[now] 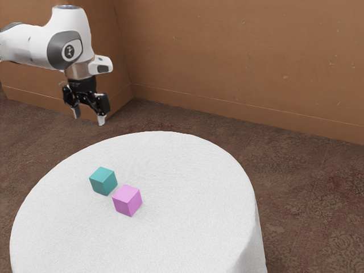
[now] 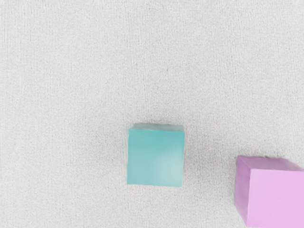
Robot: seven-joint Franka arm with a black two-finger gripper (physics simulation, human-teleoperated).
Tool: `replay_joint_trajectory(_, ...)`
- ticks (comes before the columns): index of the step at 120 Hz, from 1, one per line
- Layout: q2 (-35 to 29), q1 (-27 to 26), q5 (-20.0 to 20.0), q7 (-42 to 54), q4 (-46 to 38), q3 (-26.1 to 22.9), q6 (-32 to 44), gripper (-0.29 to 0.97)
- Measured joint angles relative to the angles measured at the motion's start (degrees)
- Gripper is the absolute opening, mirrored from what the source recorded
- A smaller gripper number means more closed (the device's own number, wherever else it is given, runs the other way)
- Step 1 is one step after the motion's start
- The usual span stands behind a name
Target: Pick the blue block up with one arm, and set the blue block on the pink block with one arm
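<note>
Brown board walls and mottled carpet surround a round bench [image 1: 187, 170] with a grainy, white, cloth-like top. At the exterior view's left the black hand [image 1: 89, 116] hangs high, fingers spread, holding nothing. Well below it sits the blue block [image 1: 103, 181], a matte teal cube with crisp edges. The pink block [image 1: 127, 199], the same shape, lies just to the right of it with a gap between. A straight descent seems best, fingers squared to two flat opposite faces and clear of the pink block.
</note>
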Motion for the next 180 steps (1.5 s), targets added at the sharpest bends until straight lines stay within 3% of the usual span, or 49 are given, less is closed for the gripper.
replay_joint_trajectory(29, 8.9, 0.1, -4.7, 6.6, -0.5, 2.7, 10.1, 0.68)
replay_joint_trajectory(50, 8.6, 0.3, -6.8, 10.0, -9.6, 3.2, 16.0, 0.68)
replay_joint_trajectory(79, 6.6, 0.2, -7.3, 13.1, -18.3, 3.3, 23.7, 0.68)
replay_joint_trajectory(180, 11.3, -0.2, -7.3, 17.9, -21.1, 3.4, 33.6, 0.68)
